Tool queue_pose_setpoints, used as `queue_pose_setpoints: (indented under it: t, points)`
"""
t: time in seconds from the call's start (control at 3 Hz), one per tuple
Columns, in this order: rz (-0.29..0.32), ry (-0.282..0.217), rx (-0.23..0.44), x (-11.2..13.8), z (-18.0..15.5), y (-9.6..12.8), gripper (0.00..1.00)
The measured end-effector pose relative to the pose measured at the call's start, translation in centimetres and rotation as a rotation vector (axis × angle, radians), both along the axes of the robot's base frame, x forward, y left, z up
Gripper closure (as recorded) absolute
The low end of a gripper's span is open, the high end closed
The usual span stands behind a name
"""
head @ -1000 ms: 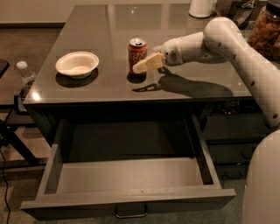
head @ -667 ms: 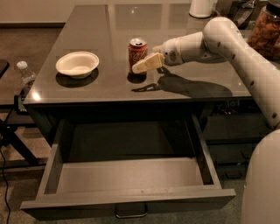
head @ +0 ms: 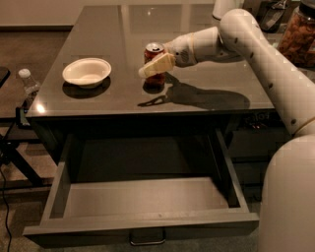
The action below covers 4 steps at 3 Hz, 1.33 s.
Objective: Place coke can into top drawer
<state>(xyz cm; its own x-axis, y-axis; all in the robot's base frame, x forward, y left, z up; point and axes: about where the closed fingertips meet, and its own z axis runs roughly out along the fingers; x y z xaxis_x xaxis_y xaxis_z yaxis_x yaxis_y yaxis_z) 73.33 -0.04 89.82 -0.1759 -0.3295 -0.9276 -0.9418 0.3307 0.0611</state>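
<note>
The coke can (head: 154, 49), red with a silver top, stands upright on the dark tabletop (head: 206, 113) near its middle. My gripper (head: 148, 67) reaches in from the right at can height, and its pale near side crosses the front of the can. The can's base rests on the table. The top drawer (head: 55, 193) is pulled wide open below the table's front edge, its pale grey inside is bare, and its metal handle (head: 146, 240) shows at the bottom.
A white bowl (head: 86, 72) sits on the table to the left of the can. A water bottle (head: 28, 82) stands off the table's left side. A jar of snacks (head: 298, 34) and a white object (head: 224, 7) are at the back right.
My gripper has edged slightly left and up, so it lies further across the can. The can, the bowl and the drawer have not moved.
</note>
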Motion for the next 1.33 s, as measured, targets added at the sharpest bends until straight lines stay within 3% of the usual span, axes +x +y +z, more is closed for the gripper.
queue_pose_setpoints:
  t: [0.33, 0.67, 1.33]
  points:
    - [0.015, 0.001, -0.009, -0.05, -0.1, 0.53, 0.0]
    - [0.015, 0.001, -0.009, -0.05, -0.11, 0.54, 0.14]
    - [0.015, 0.001, -0.009, -0.05, -0.11, 0.54, 0.6]
